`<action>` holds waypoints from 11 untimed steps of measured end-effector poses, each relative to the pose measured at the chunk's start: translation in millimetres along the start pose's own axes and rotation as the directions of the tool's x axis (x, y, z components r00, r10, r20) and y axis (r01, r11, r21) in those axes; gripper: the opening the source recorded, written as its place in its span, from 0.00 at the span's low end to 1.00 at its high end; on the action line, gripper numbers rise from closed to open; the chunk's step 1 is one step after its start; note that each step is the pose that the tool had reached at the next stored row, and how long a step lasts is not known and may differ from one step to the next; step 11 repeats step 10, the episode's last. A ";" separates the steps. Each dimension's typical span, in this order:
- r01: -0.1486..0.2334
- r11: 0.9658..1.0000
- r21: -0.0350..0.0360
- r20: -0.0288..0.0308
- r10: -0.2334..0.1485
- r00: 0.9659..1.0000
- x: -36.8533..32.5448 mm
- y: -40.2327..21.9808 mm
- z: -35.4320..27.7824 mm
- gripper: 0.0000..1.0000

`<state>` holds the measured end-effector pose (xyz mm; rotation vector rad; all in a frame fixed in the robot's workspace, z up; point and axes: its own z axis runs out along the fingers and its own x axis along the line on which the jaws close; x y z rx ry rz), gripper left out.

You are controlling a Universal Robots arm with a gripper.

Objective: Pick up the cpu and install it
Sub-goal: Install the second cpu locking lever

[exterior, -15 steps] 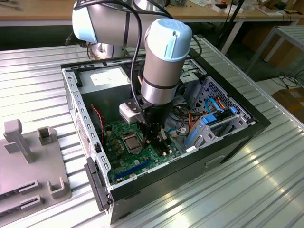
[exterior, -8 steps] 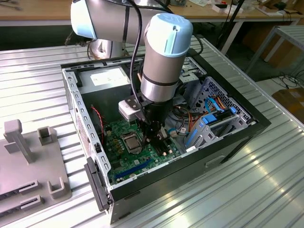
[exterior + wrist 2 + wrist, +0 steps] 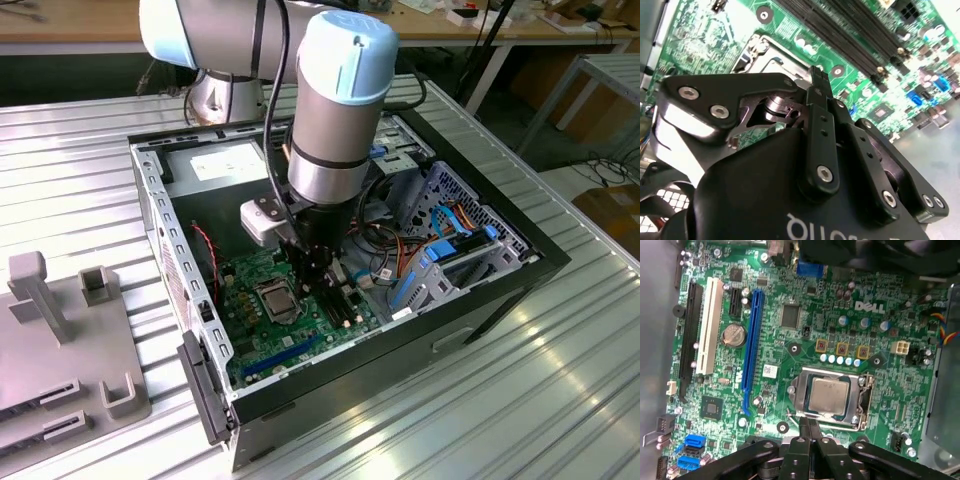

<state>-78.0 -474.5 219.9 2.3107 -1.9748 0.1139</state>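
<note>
Arm: we see the arm (image 3: 330, 110) reaching down into the open computer case (image 3: 520, 262), which lies on a ribbed metal table (image 3: 560, 400).
Gripper: in the first wrist view the gripper (image 3: 809, 426) has its two fingertips pressed together, nothing between them; we make it narrow and empty. In the exterior view it (image 3: 318, 268) hangs just over the green motherboard (image 3: 300, 335).
Cpu: we find the cpu (image 3: 828, 396) lying flat inside the socket frame (image 3: 863, 395), silver top up. In the exterior view it (image 3: 276, 297) sits just beside the gripper, toward the exterior view's left.
Gap: the fingertips stand just beside the socket's near edge; we cannot tell whether they touch the board.
Board: blue slot (image 3: 750, 340) and white slot (image 3: 709, 325) lie well apart from the socket.
Elsewhere: grey fixture (image 3: 70, 340) on the table at the exterior view's left.
</note>
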 end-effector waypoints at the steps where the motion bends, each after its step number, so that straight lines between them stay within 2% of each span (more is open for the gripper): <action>1: 0.000 1.000 0.000 0.000 0.000 1.000 -0.7 2.1 0.0 0.11; 4: 0.000 1.000 0.002 0.000 0.000 1.000 -2.4 9.0 -0.2 0.11; 11: 0.000 1.000 0.003 0.000 0.000 1.000 -2.4 9.2 -0.1 0.11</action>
